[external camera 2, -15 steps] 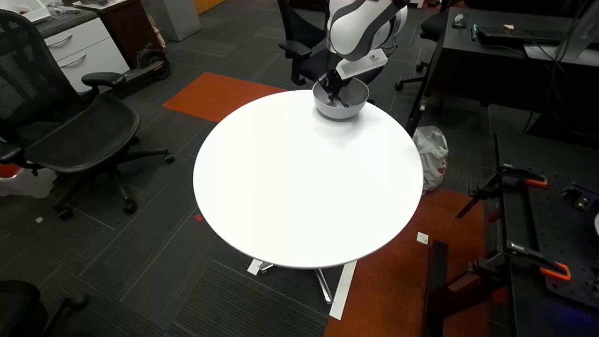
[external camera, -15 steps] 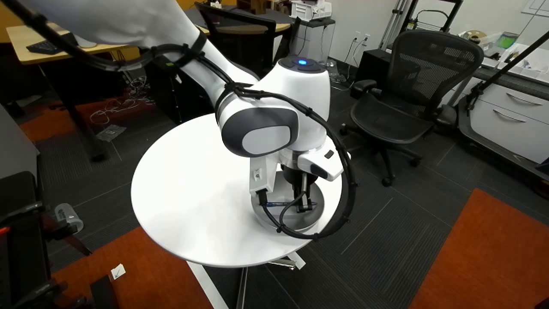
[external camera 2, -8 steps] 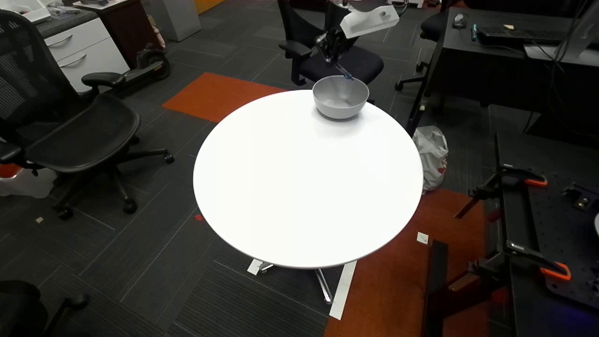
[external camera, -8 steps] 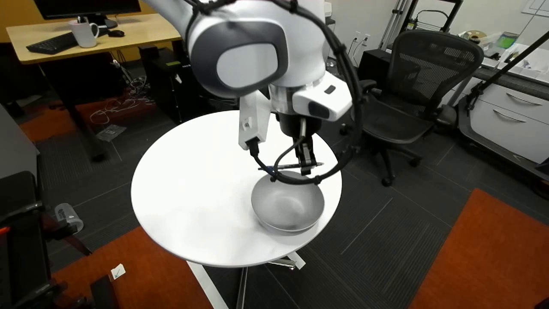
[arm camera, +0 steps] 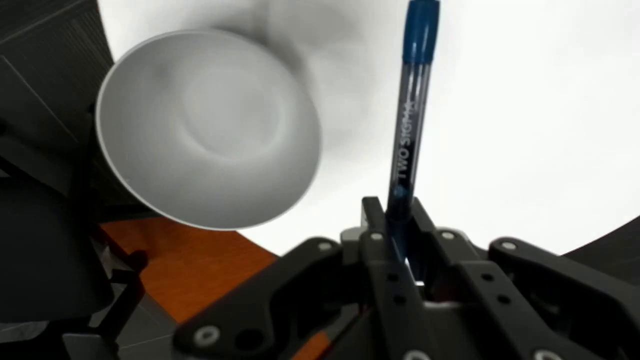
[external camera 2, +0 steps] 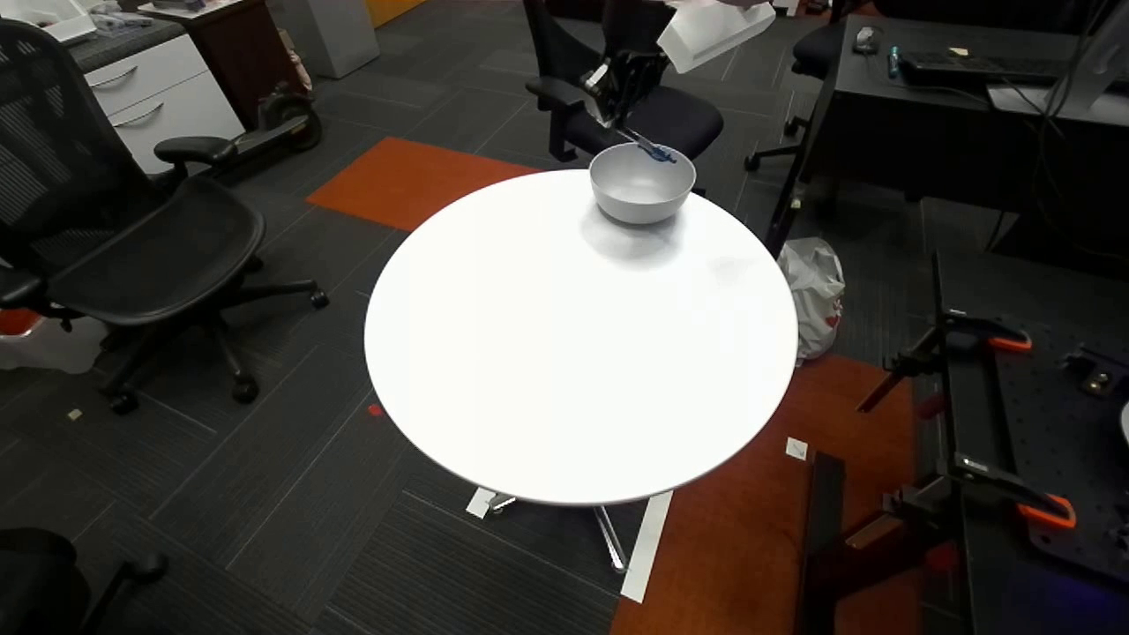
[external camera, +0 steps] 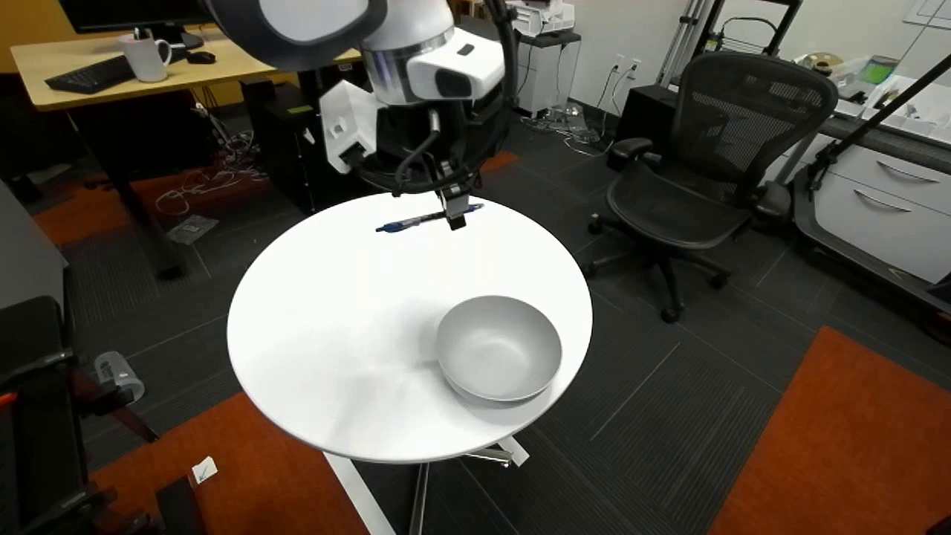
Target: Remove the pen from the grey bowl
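Observation:
The pen (external camera: 405, 224) is thin and blue with a clear printed barrel in the wrist view (arm camera: 410, 125). My gripper (external camera: 455, 213) is shut on the pen nearer one end and holds it above the white table, apart from the bowl. The grey bowl (external camera: 498, 353) stands upright and is empty inside. In the wrist view the bowl (arm camera: 225, 115) lies to the left of the pen. In an exterior view the pen's blue end (external camera 2: 657, 153) overlaps the far rim of the bowl (external camera 2: 642, 198). The pen's part between the fingers (arm camera: 395, 212) is mostly hidden.
The white round table (external camera: 319, 349) carries the bowl near its edge. A black office chair (external camera: 728, 148) stands beyond it. A desk (external camera: 245, 56) with a mug (external camera: 145, 58) and keyboard (external camera: 93, 74) is behind the arm.
My gripper has lifted the pen up out of the bowl and carried it sideways, over the table beside the bowl. The bowl has stayed in place.

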You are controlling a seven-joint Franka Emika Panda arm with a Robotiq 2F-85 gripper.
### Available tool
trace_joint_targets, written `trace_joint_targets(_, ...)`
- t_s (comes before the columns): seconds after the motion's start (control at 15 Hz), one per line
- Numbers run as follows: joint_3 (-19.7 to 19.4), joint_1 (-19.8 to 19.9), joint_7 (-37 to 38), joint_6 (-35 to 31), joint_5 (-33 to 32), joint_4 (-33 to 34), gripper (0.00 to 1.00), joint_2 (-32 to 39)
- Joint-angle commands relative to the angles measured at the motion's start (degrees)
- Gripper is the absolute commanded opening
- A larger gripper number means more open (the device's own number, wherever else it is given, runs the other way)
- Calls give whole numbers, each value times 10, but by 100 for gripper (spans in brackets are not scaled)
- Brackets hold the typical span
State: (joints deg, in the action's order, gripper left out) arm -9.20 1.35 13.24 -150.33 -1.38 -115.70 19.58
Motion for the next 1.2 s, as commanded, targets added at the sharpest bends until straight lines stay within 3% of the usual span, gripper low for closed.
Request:
trace_joint_targets(0.0,34,-16,-22,-46,-2,-84,3,-53)
trace_joint_targets(0.2,65,-29,-21,-84,10,-127,3,-62)
trace_joint_targets(0.47,84,-62,36,-112,22,-168,3,-64)
trace_joint_targets(0.73,64,-113,131,-102,-12,-174,3,-50)
trace_joint_targets(1.13,42,-138,165,-106,-41,-165,3,-14)
